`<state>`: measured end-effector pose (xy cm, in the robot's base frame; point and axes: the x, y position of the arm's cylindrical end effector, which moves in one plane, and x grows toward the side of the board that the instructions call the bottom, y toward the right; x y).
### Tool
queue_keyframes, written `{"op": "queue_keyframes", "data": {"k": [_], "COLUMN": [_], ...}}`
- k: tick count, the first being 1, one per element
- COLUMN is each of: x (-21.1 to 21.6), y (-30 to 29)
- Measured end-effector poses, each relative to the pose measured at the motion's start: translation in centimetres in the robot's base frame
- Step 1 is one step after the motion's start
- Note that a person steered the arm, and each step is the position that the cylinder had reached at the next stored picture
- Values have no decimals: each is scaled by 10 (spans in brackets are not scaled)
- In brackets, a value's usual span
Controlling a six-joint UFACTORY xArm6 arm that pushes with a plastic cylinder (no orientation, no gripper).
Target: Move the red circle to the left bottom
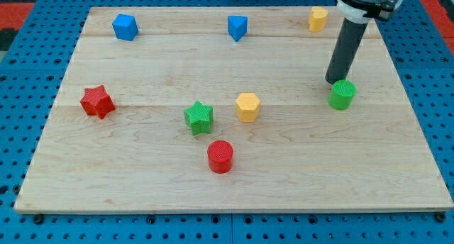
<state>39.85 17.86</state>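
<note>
The red circle [220, 157] stands on the wooden board [128, 180] a little below its middle. My tip [333, 81] is far off at the view's right, touching or just above the upper left side of a green cylinder [342, 94]. The rod rises from the tip toward the view's top right. The tip is well to the right of and above the red circle.
A green star [198, 117] and a yellow hexagon [247, 106] sit just above the red circle. A red star [97, 101] is at the left. A blue cube [125, 27], a blue triangular block [237, 28] and a yellow block [318, 18] line the top edge.
</note>
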Motion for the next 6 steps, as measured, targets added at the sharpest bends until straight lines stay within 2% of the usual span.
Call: {"op": "queue_keyframes", "data": {"k": [2,4,6], "x": [5,5,-8], "y": [-38,-40,-125]}}
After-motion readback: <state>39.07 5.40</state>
